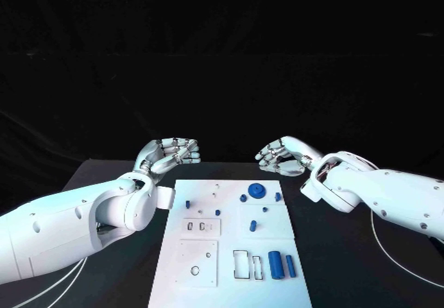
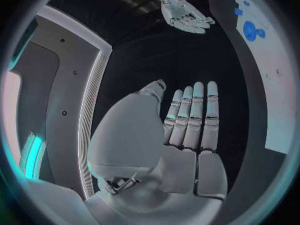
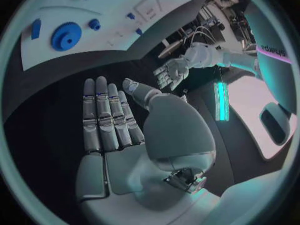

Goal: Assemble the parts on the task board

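The white task board [image 1: 231, 282] lies in the middle of the black table. On it are a round blue gear [image 1: 256, 189], several small blue pieces such as a peg [image 1: 253, 225], and two blue cylinders [image 1: 276, 264] near the front right. My left hand [image 1: 171, 154] hovers past the board's far left corner, fingers partly curled, holding nothing. My right hand [image 1: 285, 157] hovers past the far right corner, also holding nothing. The left wrist view shows my left hand [image 2: 187, 135], the board [image 2: 275, 85] and the gear [image 2: 250, 31]. The right wrist view shows my right hand [image 3: 112, 125] and the gear [image 3: 65, 36].
The board carries raised plates with slots [image 1: 200, 226] and a rectangular outline [image 1: 242, 264] near the cylinders. Bare black table [image 1: 351, 269] lies on both sides of the board. Thin white cables [image 1: 393, 247] run beside my right arm.
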### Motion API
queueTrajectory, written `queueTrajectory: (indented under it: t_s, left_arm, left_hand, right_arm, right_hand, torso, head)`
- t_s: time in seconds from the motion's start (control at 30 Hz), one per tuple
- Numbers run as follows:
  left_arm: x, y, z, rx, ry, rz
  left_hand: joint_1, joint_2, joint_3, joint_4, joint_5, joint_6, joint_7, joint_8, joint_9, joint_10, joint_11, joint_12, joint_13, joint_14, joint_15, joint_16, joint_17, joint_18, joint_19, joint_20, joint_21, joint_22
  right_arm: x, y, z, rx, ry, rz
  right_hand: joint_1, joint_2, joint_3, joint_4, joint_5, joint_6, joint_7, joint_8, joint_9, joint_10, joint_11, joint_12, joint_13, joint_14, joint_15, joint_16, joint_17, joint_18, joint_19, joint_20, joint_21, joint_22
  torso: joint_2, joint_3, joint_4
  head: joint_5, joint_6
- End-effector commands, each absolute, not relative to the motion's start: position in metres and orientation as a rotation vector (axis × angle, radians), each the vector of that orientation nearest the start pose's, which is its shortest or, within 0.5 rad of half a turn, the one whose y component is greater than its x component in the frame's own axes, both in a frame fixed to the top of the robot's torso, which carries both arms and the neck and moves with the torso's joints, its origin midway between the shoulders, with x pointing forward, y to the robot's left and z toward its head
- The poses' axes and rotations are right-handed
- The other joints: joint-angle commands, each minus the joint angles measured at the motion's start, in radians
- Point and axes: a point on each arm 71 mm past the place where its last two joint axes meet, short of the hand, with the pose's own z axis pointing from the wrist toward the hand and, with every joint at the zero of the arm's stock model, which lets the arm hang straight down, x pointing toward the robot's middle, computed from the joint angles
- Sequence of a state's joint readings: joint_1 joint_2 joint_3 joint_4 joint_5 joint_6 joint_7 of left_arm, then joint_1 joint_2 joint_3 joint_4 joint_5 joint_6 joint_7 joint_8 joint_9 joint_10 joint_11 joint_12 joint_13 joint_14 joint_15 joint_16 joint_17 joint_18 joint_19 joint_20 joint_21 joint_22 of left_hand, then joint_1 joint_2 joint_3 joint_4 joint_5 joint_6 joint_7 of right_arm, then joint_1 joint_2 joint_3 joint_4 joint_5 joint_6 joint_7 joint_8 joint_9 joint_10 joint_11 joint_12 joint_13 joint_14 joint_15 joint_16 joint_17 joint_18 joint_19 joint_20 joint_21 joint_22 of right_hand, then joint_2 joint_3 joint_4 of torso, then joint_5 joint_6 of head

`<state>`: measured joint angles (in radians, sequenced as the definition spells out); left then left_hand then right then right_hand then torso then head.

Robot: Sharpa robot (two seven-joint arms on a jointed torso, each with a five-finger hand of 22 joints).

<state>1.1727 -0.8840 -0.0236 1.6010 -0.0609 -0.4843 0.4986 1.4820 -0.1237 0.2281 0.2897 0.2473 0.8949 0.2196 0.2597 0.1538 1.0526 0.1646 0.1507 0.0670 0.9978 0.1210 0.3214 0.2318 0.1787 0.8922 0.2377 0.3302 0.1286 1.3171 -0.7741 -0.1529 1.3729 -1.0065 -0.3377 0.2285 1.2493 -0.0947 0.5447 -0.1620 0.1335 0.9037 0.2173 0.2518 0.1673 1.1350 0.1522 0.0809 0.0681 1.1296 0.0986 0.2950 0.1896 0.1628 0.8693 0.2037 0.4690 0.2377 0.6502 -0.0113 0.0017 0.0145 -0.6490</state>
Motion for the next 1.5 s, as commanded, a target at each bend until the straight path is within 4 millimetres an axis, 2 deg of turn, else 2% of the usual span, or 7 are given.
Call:
queueTrajectory:
  t_s: [0.03, 0.23, 0.53, 0.67, 0.77, 1.03, 1.5]
  left_arm:
    - [0.470, 0.210, -0.165, -0.974, 1.310, -1.518]
    - [0.465, 0.208, -0.156, -0.961, 1.321, -1.539]
    - [0.462, 0.205, -0.145, -0.949, 1.322, -1.565]
    - [0.461, 0.203, -0.142, -0.946, 1.322, -1.574]
    - [0.461, 0.203, -0.140, -0.944, 1.323, -1.581]
    - [0.459, 0.201, -0.138, -0.948, 1.327, -1.592]
    - [0.460, 0.202, -0.137, -0.950, 1.333, -1.595]
  left_hand:
    - [-0.005, -0.009, 0.008, 0.000, -0.003, 0.011, 0.001, 0.003, 0.000, 0.014, -0.002, -0.006, 0.002, 0.013, -0.002, 0.006, 0.005, 0.006, 0.011, -0.001, 0.007, -0.002]
    - [-0.017, -0.017, 0.009, 0.000, -0.004, 0.018, -0.001, 0.004, 0.001, 0.028, -0.005, -0.009, 0.003, 0.023, -0.005, 0.010, 0.014, 0.006, 0.021, -0.005, 0.010, -0.003]
    - [-0.023, -0.020, 0.008, 0.001, -0.005, 0.018, -0.002, 0.003, 0.001, 0.030, -0.005, -0.011, 0.003, 0.024, -0.005, 0.009, 0.016, 0.006, 0.023, -0.005, 0.010, -0.003]
    - [-0.027, -0.022, 0.007, 0.001, -0.005, 0.017, -0.001, 0.002, 0.000, 0.029, -0.004, -0.014, 0.002, 0.023, -0.005, 0.008, 0.017, 0.005, 0.023, -0.005, 0.010, -0.004]
    - [-0.028, -0.022, 0.007, 0.001, -0.005, 0.016, -0.001, 0.002, 0.000, 0.028, -0.004, -0.015, 0.002, 0.022, -0.005, 0.008, 0.018, 0.005, 0.023, -0.006, 0.010, -0.004]
    - [-0.031, -0.023, 0.007, 0.000, -0.005, 0.015, -0.001, 0.000, 0.000, 0.025, -0.003, -0.018, 0.002, 0.020, -0.004, 0.006, 0.019, 0.005, 0.023, -0.005, 0.009, -0.005]
    - [-0.038, -0.023, 0.006, 0.000, -0.005, 0.010, 0.003, -0.004, -0.002, 0.018, 0.000, -0.027, 0.000, 0.017, -0.002, 0.003, 0.022, 0.004, 0.021, -0.005, 0.007, -0.007]
  right_arm:
    - [0.513, -0.195, -0.172, -0.231, 1.707, 0.766]
    - [0.511, -0.182, -0.172, -0.362, 1.706, 0.679]
    - [0.511, -0.168, -0.174, -0.453, 1.695, 0.627]
    - [0.512, -0.164, -0.177, -0.471, 1.693, 0.612]
    - [0.512, -0.161, -0.178, -0.482, 1.691, 0.605]
    - [0.511, -0.155, -0.183, -0.504, 1.701, 0.597]
    - [0.511, -0.150, -0.192, -0.517, 1.727, 0.602]
  right_hand:
    - [-0.025, -0.044, -0.032, 0.004, -0.006, 0.053, -0.027, 0.013, 0.011, 0.083, -0.035, -0.015, 0.007, 0.145, -0.048, 0.062, 0.075, 0.020, 0.078, -0.041, 0.116, 0.067]
    - [-0.046, -0.074, -0.053, 0.026, -0.004, 0.068, -0.041, 0.008, 0.022, 0.074, -0.049, -0.019, 0.011, 0.281, -0.080, 0.180, 0.195, 0.020, 0.171, -0.076, 0.207, 0.120]
    - [-0.040, -0.084, -0.077, 0.046, 0.005, 0.059, -0.036, -0.016, 0.035, 0.007, -0.044, -0.016, 0.040, 0.332, -0.082, 0.415, 0.394, 0.017, 0.225, -0.085, 0.328, 0.209]
    - [-0.033, -0.083, -0.080, 0.054, 0.009, 0.057, -0.033, -0.027, 0.044, -0.015, -0.039, -0.017, 0.055, 0.361, -0.077, 0.775, 0.732, -0.019, 0.325, -0.082, 0.557, 0.498]
    - [-0.031, -0.083, -0.080, 0.057, 0.011, 0.055, -0.031, -0.032, 0.049, -0.020, -0.037, -0.017, 0.063, 0.359, -0.073, 0.873, 0.819, -0.032, 0.352, -0.078, 0.635, 0.600]
    - [-0.028, -0.083, -0.077, 0.061, 0.012, 0.054, -0.029, -0.037, 0.054, -0.026, -0.035, -0.016, 0.069, 0.366, -0.069, 0.961, 0.902, -0.047, 0.388, -0.073, 0.715, 0.711]
    - [-0.026, -0.069, -0.065, 0.069, 0.025, 0.061, -0.032, -0.035, 0.059, -0.024, -0.036, -0.016, 0.072, 0.367, -0.069, 0.995, 0.930, -0.051, 0.397, -0.071, 0.745, 0.752]
  torso:
    - [0.029, -0.0064, 0.0066]
    - [0.053, -0.0102, 0.0102]
    - [0.078, -0.0146, 0.0181]
    - [0.085, -0.0159, 0.0231]
    - [0.088, -0.0165, 0.0251]
    - [0.093, -0.0200, 0.0285]
    - [0.099, -0.0184, 0.0286]
  head:
    - [-0.003, 0.003]
    - [-0.006, 0.006]
    - [-0.005, 0.007]
    - [-0.008, 0.009]
    - [-0.009, 0.009]
    - [-0.012, 0.006]
    - [-0.009, 0.005]
